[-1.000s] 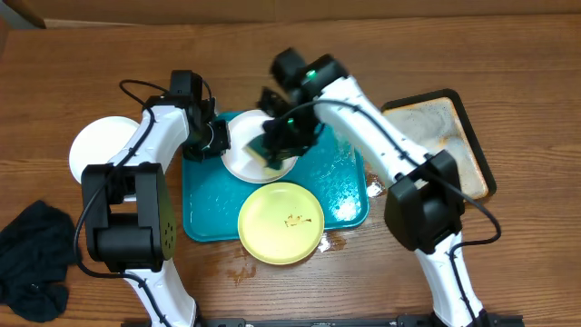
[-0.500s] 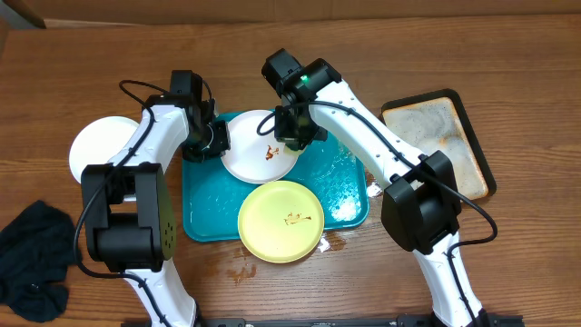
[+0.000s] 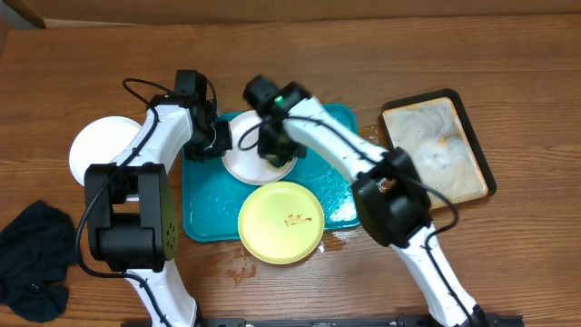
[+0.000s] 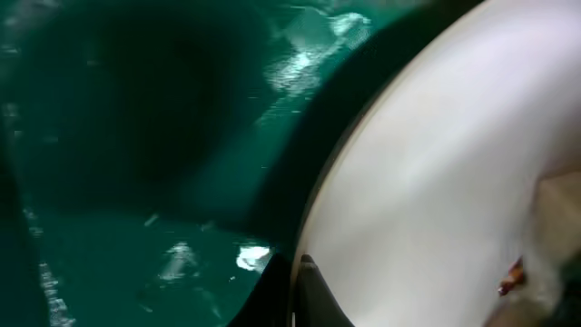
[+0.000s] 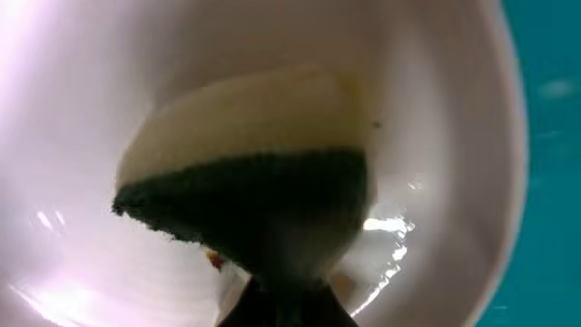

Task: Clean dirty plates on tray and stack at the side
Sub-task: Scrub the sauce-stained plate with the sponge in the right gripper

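The right gripper (image 3: 272,150), clenching a yellow-and-green sponge (image 5: 245,209), has shifted toward the worktop's left edge, hiding the middle of the round white plate (image 3: 241,168); the left gripper (image 3: 216,143) pinches its rim.

We look down on a brown wood-grain table (image 3: 508,54). A teal tray (image 3: 204,204) sits near its middle. To our left of it, apart from the tray, a white plate (image 3: 95,145) lies flat on the bare wood. A crumpled dark cloth (image 3: 32,263) lies near the front left edge. To our right, a black-rimmed tray (image 3: 427,123) with a foamy beige surface rests at a slight angle. Small wet patches (image 3: 243,268) mark the wood just in front of the teal tray.
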`<state>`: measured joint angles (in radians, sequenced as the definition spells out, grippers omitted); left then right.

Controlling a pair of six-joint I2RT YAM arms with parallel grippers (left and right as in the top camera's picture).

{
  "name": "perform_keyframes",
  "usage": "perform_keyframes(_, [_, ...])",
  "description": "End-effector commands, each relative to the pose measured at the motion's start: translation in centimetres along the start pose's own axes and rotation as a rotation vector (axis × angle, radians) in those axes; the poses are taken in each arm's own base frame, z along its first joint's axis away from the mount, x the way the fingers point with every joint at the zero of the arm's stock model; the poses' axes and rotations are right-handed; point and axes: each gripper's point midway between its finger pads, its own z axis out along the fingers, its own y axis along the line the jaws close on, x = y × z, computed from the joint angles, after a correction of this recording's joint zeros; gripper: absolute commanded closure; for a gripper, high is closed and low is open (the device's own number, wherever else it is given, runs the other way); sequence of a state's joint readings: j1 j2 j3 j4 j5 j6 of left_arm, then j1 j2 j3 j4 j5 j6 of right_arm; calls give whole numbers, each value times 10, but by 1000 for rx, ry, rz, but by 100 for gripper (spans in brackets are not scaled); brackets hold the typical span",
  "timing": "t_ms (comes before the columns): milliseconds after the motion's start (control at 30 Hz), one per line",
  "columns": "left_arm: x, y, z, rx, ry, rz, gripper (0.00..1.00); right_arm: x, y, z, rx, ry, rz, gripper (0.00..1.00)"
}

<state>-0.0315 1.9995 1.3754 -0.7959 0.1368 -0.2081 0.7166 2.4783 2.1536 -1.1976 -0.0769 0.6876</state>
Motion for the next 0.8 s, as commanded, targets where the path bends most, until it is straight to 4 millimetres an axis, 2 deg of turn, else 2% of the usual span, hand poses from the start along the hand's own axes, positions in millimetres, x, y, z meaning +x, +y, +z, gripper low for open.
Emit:
perform_keyframes(0, [-7, -1, 1, -12, -16, -19, 96, 21, 24, 15, -56, 66, -28, 96])
perform_keyframes(133, [-9, -1, 1, -11, -26, -25, 96, 29, 35, 22, -78, 81, -37, 96])
perform_keyframes(300, [-10, -1, 1, -10, -26, -29, 96, 32, 54, 19, -175, 112, -45, 96])
perform_keyframes(433, [-9, -1, 1, -11, -22, -33, 96, 27, 65, 16, -238, 108, -38, 96])
perform_keyframes(567, [-6, 0, 1, -13, -12, -34, 96, 9, 46, 18, -180, 60, 18, 96])
perform_keyframes(767, [-4, 0, 1, -15, -4, -35, 96, -22, -15, 18, -14, 3, 98, 96])
